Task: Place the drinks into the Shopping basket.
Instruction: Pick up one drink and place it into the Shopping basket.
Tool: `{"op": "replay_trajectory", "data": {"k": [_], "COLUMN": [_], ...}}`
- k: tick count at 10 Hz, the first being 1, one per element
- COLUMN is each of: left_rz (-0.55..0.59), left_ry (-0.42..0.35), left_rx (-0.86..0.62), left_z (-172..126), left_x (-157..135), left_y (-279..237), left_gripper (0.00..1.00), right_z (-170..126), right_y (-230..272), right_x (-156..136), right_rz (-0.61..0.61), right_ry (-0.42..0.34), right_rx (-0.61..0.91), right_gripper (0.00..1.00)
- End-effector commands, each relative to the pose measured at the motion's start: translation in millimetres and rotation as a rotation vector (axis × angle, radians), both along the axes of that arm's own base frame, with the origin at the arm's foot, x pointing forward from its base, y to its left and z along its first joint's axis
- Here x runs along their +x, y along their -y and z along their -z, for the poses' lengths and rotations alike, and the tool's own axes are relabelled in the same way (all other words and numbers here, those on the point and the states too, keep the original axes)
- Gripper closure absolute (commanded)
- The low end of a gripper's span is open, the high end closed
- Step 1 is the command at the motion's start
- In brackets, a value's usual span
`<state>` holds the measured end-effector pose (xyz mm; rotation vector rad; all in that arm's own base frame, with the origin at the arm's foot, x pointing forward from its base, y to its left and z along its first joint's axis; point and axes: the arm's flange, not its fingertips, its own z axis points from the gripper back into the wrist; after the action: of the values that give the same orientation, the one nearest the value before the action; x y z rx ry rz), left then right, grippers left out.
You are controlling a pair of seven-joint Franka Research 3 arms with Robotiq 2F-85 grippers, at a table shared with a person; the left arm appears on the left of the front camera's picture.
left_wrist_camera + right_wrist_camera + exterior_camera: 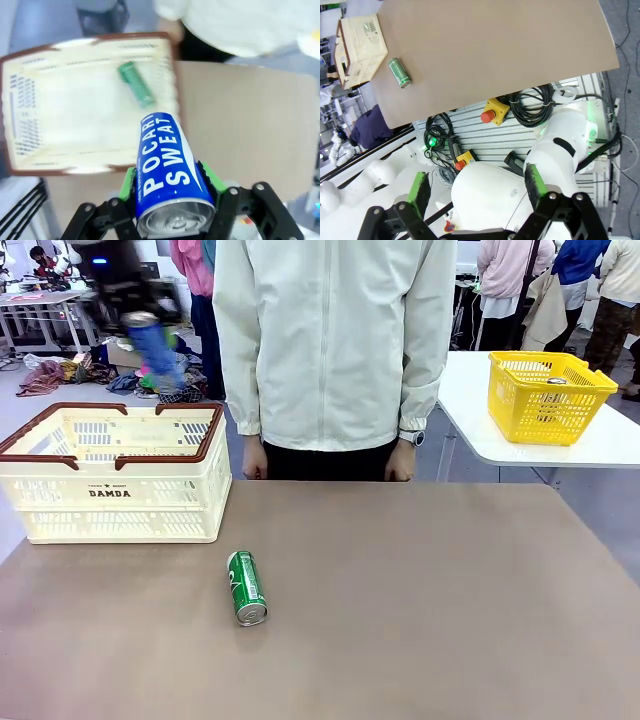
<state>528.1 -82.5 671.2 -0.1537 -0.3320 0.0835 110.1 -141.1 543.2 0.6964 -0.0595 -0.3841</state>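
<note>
Shopping basket (110,495) is set on the tabletop (420,600). Above the basket, the blue Pocari Sweat can (155,350) is held tilted, clamped between the left fingers (128,183). A blurred green cylinder (135,84) is seen lying inside the basket. A green can (246,587) is laid on its side near the basket's front right corner. A person (335,340) is seen behind the tabletop, right of the basket. Right fingers (418,192) are spread wide, nothing held.

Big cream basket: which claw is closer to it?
Left. The left claw, gripping the blue can, hangs above the basket; the right claw is far back, past the table's near edge.
</note>
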Motion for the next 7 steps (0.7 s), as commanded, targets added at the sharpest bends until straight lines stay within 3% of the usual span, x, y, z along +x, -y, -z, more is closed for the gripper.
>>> {"op": "replay_trajectory", "data": {"k": [1, 2, 4, 5, 7], "left_rz": [0.025, 0.003, -0.050, -0.039, -0.039], "left_ry": [-0.074, -0.099, -0.062, -0.089, -0.089], "left_rx": [-0.010, -0.019, -0.172, -0.015, -0.015], "left_z": [23, 38, 49, 51, 51], "left_x": [20, 24, 21, 32, 32], "left_y": [-43, -73, -94, -100, -100], "left_gripper": [1.00, 1.00, 1.00, 1.00, 1.00], "right_z": [0, 0, 0, 0, 0], "right_y": [1, 1, 1, 1, 1], "right_x": [-10, -10, -10, -10, -10], "right_rz": [-0.016, -0.016, -0.016, -0.016, -0.016], "right_ry": [0.018, 0.018, 0.018, 0.018, 0.018], "right_rx": [0.007, 0.007, 0.007, 0.007, 0.007], "right_gripper": [0.00, 0.00, 0.00, 0.00, 0.00]}}
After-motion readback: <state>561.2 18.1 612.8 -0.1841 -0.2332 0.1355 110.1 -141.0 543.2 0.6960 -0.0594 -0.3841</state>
